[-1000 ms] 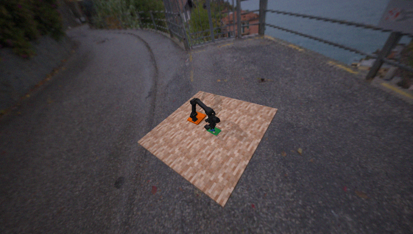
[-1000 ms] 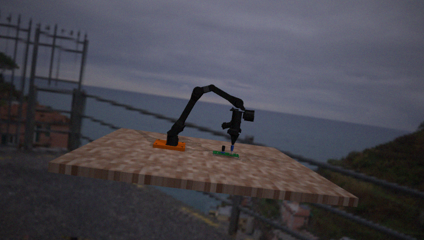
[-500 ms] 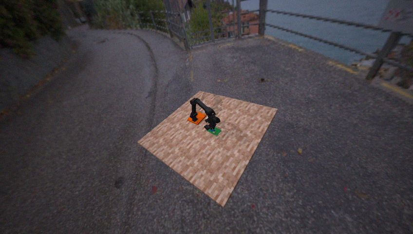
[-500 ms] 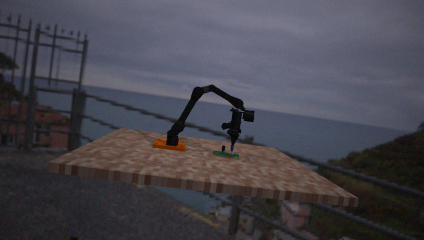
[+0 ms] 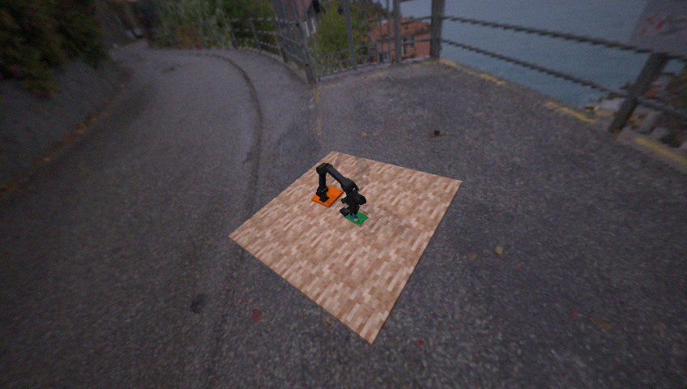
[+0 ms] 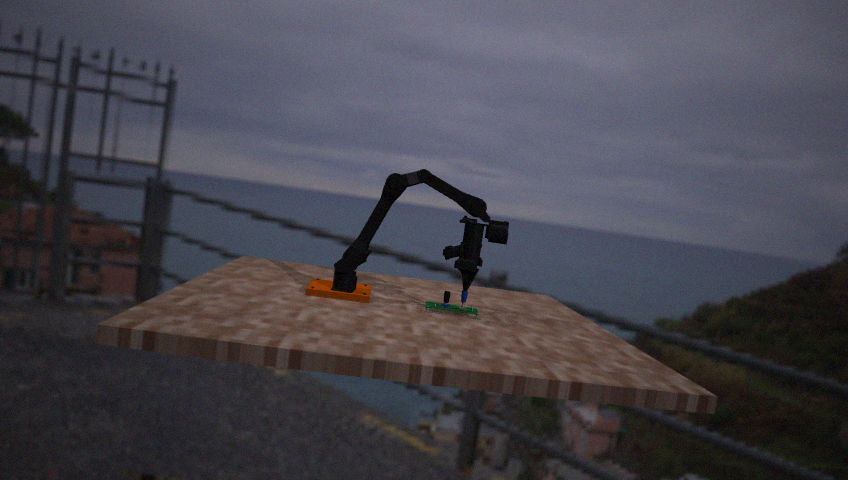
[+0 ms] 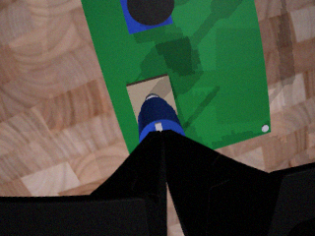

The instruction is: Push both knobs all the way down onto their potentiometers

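Note:
The green circuit board (image 5: 360,219) (image 6: 450,308) (image 7: 231,64) stands on the wooden table (image 5: 337,275) (image 6: 357,342). A blue knob (image 7: 155,114) (image 6: 463,295) sits on a tan potentiometer (image 7: 140,93) at the board's near edge. A black knob (image 7: 150,10) (image 6: 446,296) sits on a blue potentiometer (image 7: 129,26) further along the board. My gripper (image 7: 160,142) (image 6: 465,286) (image 5: 353,211) is shut, points straight down, and its closed fingertips rest on top of the blue knob. In the side view the blue knob stands about as high as the black one.
The arm's orange base plate (image 5: 330,196) (image 6: 324,289) is fixed to the table behind the board. The table edges lie far from the board on all sides. Asphalt, a railing and the sea lie beyond.

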Available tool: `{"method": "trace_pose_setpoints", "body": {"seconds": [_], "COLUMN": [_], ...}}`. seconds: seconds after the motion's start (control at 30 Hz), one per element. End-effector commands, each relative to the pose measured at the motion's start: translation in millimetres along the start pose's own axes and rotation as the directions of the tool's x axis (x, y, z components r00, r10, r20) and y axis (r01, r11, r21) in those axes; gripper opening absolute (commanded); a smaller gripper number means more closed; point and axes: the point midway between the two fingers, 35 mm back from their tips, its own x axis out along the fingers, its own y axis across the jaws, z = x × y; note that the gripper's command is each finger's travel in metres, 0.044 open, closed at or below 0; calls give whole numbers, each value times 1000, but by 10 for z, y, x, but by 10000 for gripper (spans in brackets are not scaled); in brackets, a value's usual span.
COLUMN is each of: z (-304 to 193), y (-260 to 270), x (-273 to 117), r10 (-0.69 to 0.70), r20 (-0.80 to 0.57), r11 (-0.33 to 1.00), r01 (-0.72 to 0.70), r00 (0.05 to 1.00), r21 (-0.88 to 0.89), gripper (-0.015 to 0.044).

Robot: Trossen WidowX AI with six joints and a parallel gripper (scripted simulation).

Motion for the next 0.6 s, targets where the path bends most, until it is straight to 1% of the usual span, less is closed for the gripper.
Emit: {"method": "trace_pose_setpoints", "body": {"seconds": [0.0,0.57], "z": [0,0], "y": [-6,-6], "x": [31,72], "r10": [-4,-4], "r20": [1,1], "r11": [1000,1000], "r01": [4,4], "r00": [1000,1000], "r21": [-3,-3], "gripper": [0,0]}}
